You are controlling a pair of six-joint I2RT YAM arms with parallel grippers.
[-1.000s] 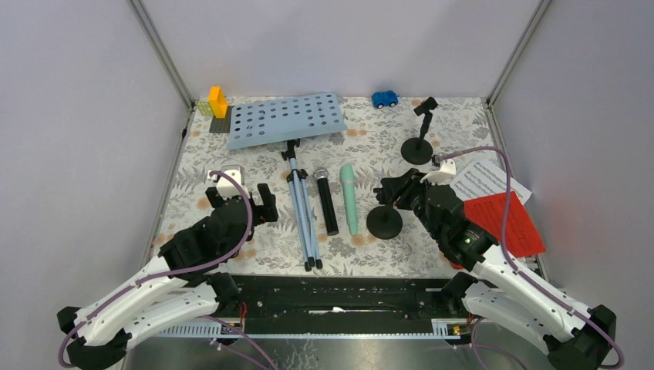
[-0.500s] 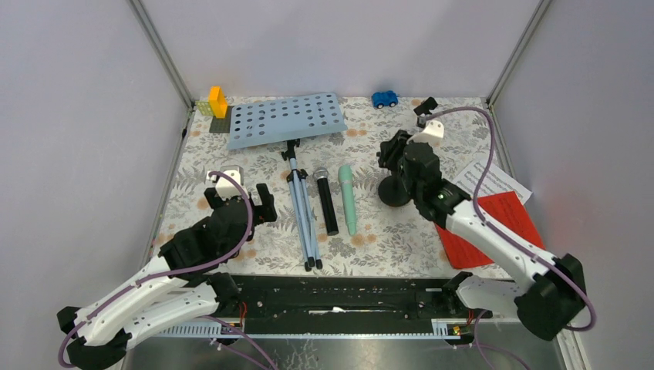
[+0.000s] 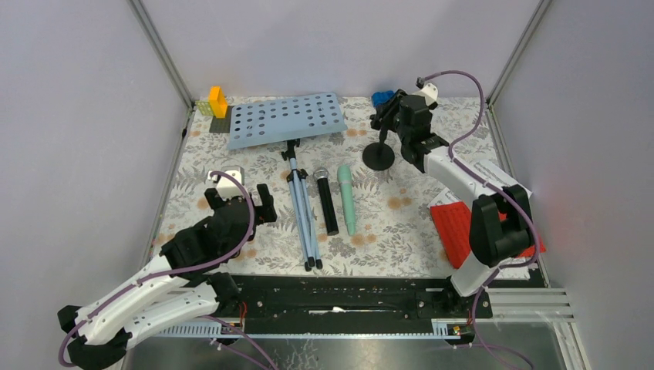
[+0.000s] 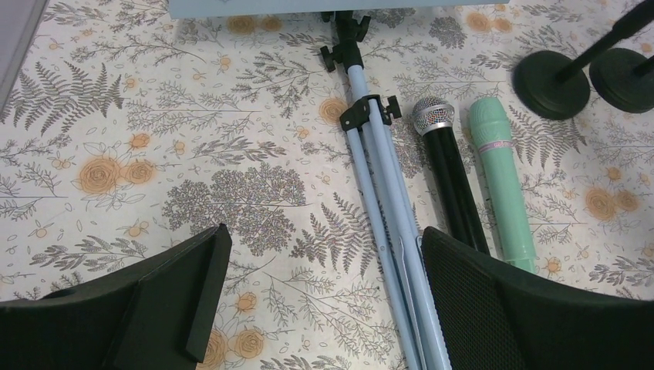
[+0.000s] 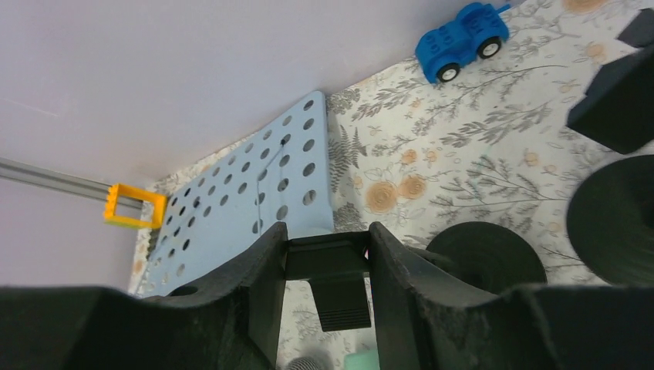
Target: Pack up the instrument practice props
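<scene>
I have the right gripper (image 3: 390, 117) stretched to the far side of the table (image 3: 401, 223), close to the blue toy car (image 3: 379, 98). On its wrist camera both fingers (image 5: 262, 289) press against a black clip (image 5: 328, 262). I take that clip for the top of a mic holder (image 3: 379, 156), though the stem is hidden there, so I'm not certain. That holder's round base shows just right of the pale blue sheet-music rack (image 3: 285, 119). I cannot tell whether it rests on the cloth or hangs above it. The second holder (image 5: 617, 220) stands just beside it.

The left gripper (image 4: 324, 247) hovers high over the near left of the table, jaws spread wide with nothing between them. The rack lies flat with its folded tripod legs (image 4: 385, 223) pointing toward me. To their right the black microphone (image 4: 451, 173) and mint-green microphone (image 4: 501, 185) lie side by side, parallel to the legs.

The red sheet (image 3: 453, 225) lies near the right edge, partly under the right arm, and the white sheet (image 3: 484, 168) peeks out beyond it. The yellow and orange bricks (image 3: 214, 102) sit in the far left corner.
</scene>
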